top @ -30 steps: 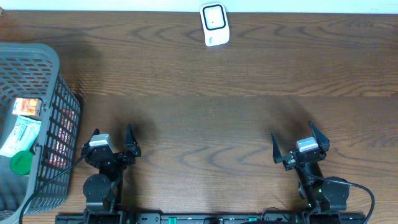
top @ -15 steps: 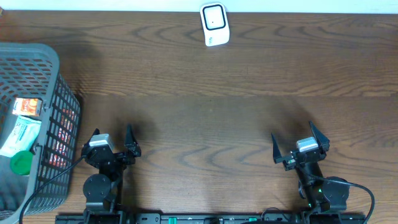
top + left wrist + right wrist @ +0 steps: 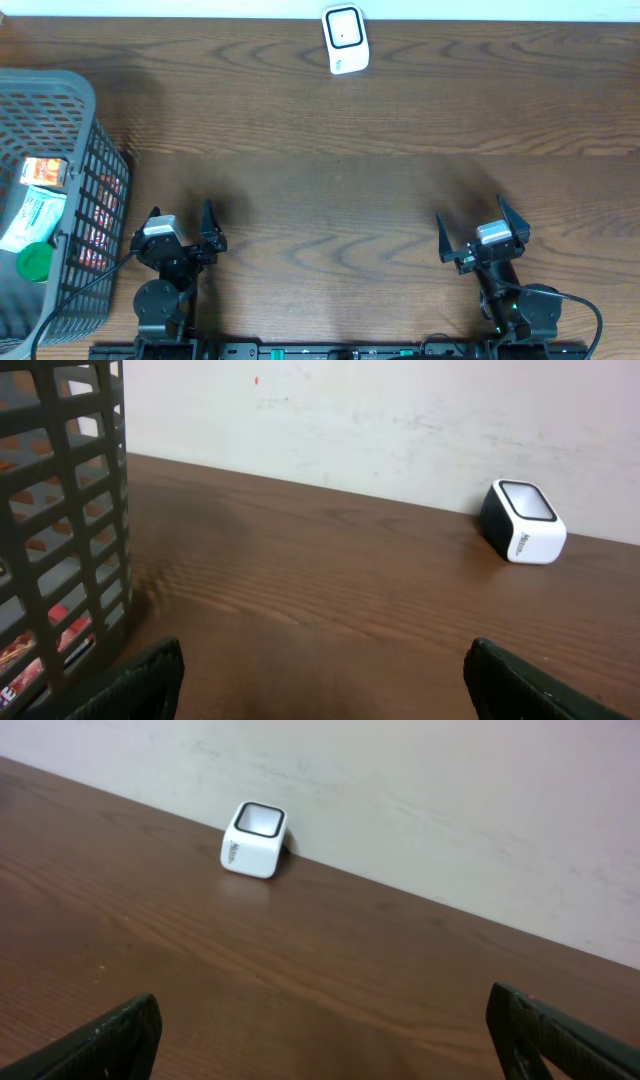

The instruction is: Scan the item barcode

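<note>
Both arms sit at the bottom of the overhead frame. Left gripper (image 3: pixel 180 215) is released, jaws wide, empty. Right gripper (image 3: pixel 469 213) same, nothing between the jaws. Scanner (image 3: pixel 346 38) at top centre of table (image 3: pixel 330 170), by the wall. Items in basket (image 3: pixel 60 85) at left edge: orange box (image 3: pixel 43 172), white-green pack (image 3: pixel 32 220), green cap (image 3: pixel 34 262), possibly a bottle, hard to tell.

A dark brown wood-grain counter (image 3: pixel 330 160) fills the overhead view and meets a plain white wall (image 3: pixel 400 420) along its far edge. 1 grey plastic basket (image 3: pixel 50 88) with open lattice sides stands upright at the counter's left edge. The wall shows faint scuffs and a small red fleck near the basket's side.
</note>
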`<state>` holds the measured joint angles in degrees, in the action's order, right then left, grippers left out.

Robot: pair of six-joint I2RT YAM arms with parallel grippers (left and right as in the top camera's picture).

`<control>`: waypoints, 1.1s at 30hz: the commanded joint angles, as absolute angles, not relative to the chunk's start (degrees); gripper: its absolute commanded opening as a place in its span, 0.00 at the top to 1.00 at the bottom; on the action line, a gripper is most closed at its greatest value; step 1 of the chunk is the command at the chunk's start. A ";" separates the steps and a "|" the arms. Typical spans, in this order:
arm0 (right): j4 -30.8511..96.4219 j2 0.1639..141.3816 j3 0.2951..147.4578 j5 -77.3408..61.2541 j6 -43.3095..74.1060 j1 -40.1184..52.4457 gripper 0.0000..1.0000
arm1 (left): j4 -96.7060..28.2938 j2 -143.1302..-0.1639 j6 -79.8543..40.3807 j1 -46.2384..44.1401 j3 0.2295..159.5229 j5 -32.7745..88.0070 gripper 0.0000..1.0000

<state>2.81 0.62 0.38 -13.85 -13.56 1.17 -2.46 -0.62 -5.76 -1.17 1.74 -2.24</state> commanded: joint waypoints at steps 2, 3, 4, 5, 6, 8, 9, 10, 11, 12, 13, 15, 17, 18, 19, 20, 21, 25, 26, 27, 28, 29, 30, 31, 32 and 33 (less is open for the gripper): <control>3.07 0.38 0.32 -13.58 -12.67 0.73 0.01 | -3.88 -0.23 -5.02 -0.93 0.23 -2.52 0.10; 3.07 0.38 0.32 -13.58 -12.67 0.73 0.01 | -3.88 -0.23 -5.02 -0.93 0.23 -2.52 0.10; 3.07 0.38 0.32 -13.58 -12.67 0.73 0.01 | -3.88 -0.23 -5.02 -0.93 0.23 -2.52 0.10; 3.07 0.38 0.32 -13.58 -12.67 0.73 0.01 | -3.88 -0.23 -5.02 -0.93 0.23 -2.52 0.10; 3.07 0.38 0.32 -13.58 -12.67 0.73 0.01 | -3.88 -0.23 -5.02 -0.93 0.23 -2.52 0.10; 3.07 0.38 0.32 -13.58 -12.67 0.73 0.01 | -3.86 -0.23 -5.02 -0.93 0.23 -2.55 0.10; 3.07 0.38 0.32 -13.58 -12.67 0.73 0.01 | -3.84 -0.23 -5.04 -0.93 0.23 -2.52 0.10; 3.07 0.38 0.32 -13.58 -12.67 0.73 0.01 | -3.79 -0.23 -5.04 -0.95 0.23 -2.52 0.10; 3.07 0.38 0.32 -13.58 -12.67 0.73 0.01 | -3.79 -0.23 -5.04 -0.93 0.23 -2.50 0.10; 3.07 0.38 0.32 -13.58 -12.67 0.73 0.01 | -3.81 -0.23 -5.06 -0.95 0.23 -2.48 0.10; 3.07 0.38 0.32 -13.56 -12.67 0.73 0.01 | -3.84 -0.23 -5.04 -0.93 0.23 -2.31 0.10; 3.07 0.38 0.32 -13.58 -12.67 0.73 0.01 | -3.81 -0.23 -5.06 -0.93 0.23 -2.31 0.10; 3.07 0.38 0.32 -13.58 -12.67 0.73 0.01 | -4.01 -0.30 -5.06 -0.95 0.23 -2.15 0.10; 3.07 0.38 0.32 -13.58 -12.67 0.73 0.01 | -4.01 -0.38 -5.06 -0.95 0.25 -2.04 0.10; 3.07 0.38 0.32 -13.58 -12.67 0.73 0.01 | -4.03 -0.56 -5.06 -0.95 0.27 -1.93 0.10; 3.07 0.38 0.32 -13.58 -12.67 0.73 0.01 | -4.03 -0.80 -5.06 -0.95 0.27 -1.89 0.10; 3.07 0.38 0.32 -13.58 -12.67 0.73 0.01 | -4.03 -1.17 -5.06 -0.95 0.27 -1.87 0.10; 3.07 0.38 0.32 -13.58 -12.67 0.73 0.01 | -4.67 -3.27 -5.04 -0.95 0.80 0.38 0.10; 3.07 0.38 0.32 -13.58 -12.67 0.73 0.01 | -5.10 -4.16 -5.04 -0.95 1.30 1.39 0.10; 3.07 0.38 0.32 -13.58 -12.67 0.73 0.01 | -5.54 -5.08 -5.02 -0.95 1.87 2.04 0.10; 3.07 0.38 0.32 -13.58 -12.67 0.73 0.01 | -5.50 -7.29 -5.04 -0.95 3.14 2.63 0.10; 3.07 0.38 0.32 -13.58 -12.67 0.73 0.01 | -5.52 -8.16 -5.02 -0.95 3.77 2.61 0.10; 3.07 0.38 0.32 -13.56 -12.67 0.73 0.01 | -5.54 -9.17 -5.04 -0.95 4.69 2.61 0.10; 3.07 0.38 0.32 -13.58 -12.67 0.73 0.01 | -5.65 -10.02 -5.04 -0.95 5.63 2.63 0.10; 3.07 0.38 0.32 -13.58 -12.67 0.73 0.01 | -6.00 -11.00 -5.02 -0.99 7.03 2.63 0.10; 3.07 0.38 0.32 -13.56 -12.67 0.73 0.01 | -6.31 -11.75 -5.04 -0.99 8.19 2.66 0.10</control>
